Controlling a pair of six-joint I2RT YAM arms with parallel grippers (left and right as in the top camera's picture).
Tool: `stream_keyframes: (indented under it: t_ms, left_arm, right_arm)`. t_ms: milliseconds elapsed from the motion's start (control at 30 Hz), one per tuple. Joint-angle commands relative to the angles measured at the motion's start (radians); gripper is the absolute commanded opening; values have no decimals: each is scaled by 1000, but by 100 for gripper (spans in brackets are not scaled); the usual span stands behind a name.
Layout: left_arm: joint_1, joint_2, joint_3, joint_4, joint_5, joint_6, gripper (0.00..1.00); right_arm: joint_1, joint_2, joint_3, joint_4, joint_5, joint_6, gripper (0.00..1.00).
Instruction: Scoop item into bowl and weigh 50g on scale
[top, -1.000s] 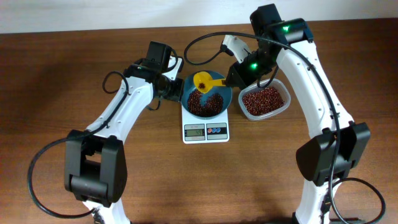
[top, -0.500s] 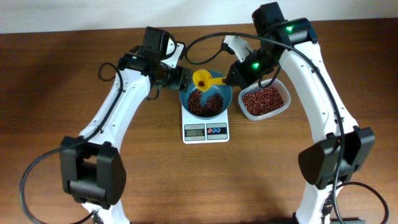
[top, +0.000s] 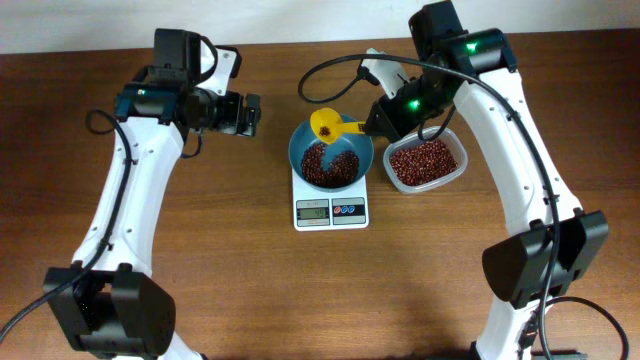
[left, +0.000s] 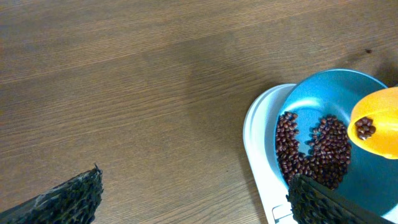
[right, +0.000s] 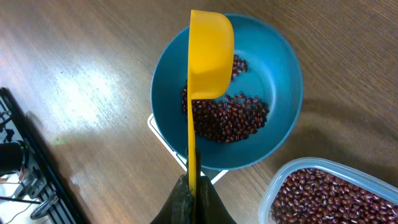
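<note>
"Which step is this?"

"Dosing, I'd say. The right tool (right: 191, 198) pinches the yellow scoop (right: 210, 53) by its handle, the cup ahead of it over the teal bowl (right: 277, 74) of beans (right: 227, 118) on the scale (top: 331, 210). Next calls for a gentle tilt."

"And the left tool (top: 244, 113)?"

"Wide open and empty, the arm raised over the desk (top: 250, 250), the bowl off to its side."

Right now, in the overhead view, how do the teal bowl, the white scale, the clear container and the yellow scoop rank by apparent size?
1. bowl and scale: they look alike in width, and the scale is partly hidden beneath the bowl, so I leave them unranked.
2. clear container
3. yellow scoop
</note>
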Motion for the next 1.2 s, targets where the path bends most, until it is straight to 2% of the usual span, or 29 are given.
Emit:
stream_keyframes:
  t_ms: [0,267,433,667,833,1033,1167]
  left_arm:
    - [-2,-17,20,-2,11,20,99]
    - [-2,-17,20,-2,11,20,99]
    - [-2,-17,20,-2,11,20,99]
    - [-2,-17,20,-2,11,20,99]
    - [-2,-17,20,-2,11,20,99]
    - [-2,-17,20,-2,11,20,99]
    - [-2,-17,20,-2,11,20,99]
  right_arm:
    - [3,-28,21,-1,5,-10,4]
    - [3,-59,21,-9,5,-30,4]
    - [4,-83,21,-14,111,-33,4]
    - [6,-83,21,-15,110,-32,4]
    - [6,-83,21,-19,114,42,4]
    - [7,-83,21,-46,113,59,4]
    - [26,-84,30,-80,35,39,4]
